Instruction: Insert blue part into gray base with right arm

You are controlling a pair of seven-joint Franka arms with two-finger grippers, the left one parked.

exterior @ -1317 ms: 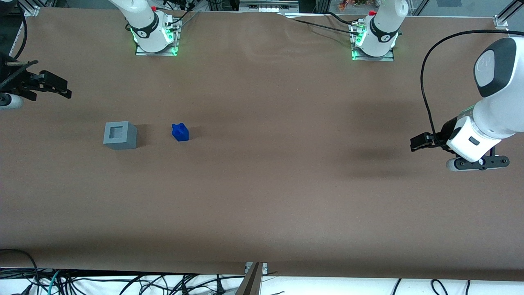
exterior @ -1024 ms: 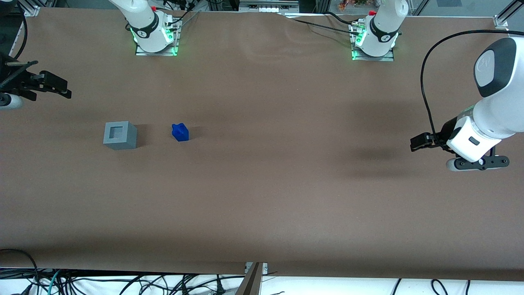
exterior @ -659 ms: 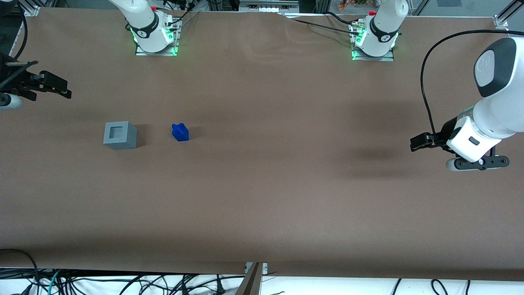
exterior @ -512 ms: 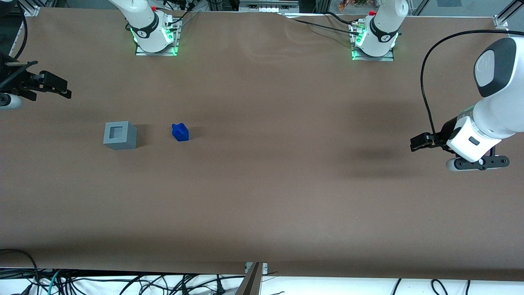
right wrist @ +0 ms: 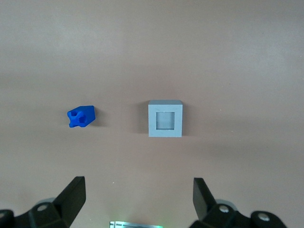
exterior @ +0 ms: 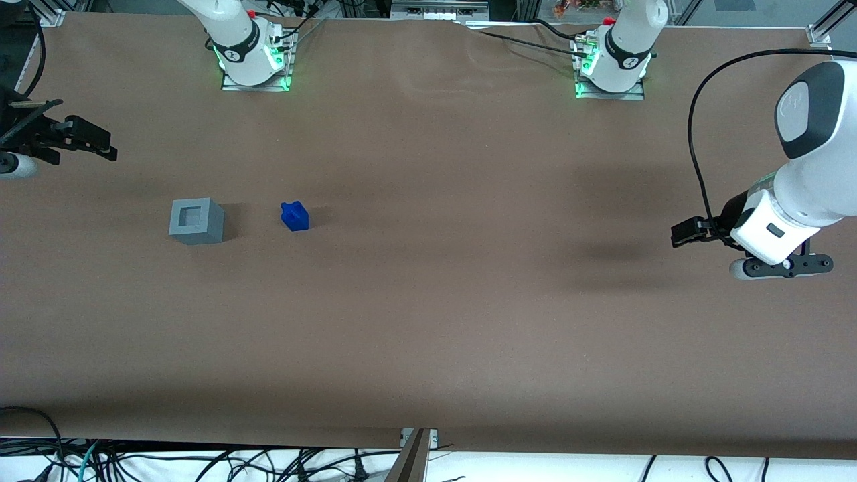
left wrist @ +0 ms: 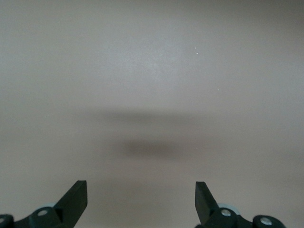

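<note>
Hand (right wrist: 137, 199) spread wide, empty, high above the counter (exterior: 428, 301) at working arm's end. One gray base (exterior: 196, 221) w/ hollow facing up; one blue part (exterior: 294, 216) near it, apart, toward parked arm's end. Both on counter.

Surface: brown table cover (exterior: 428, 301), smooth near its upper edge | Off table: tangled cables (exterior: 134, 462) | Lighting: even
</note>
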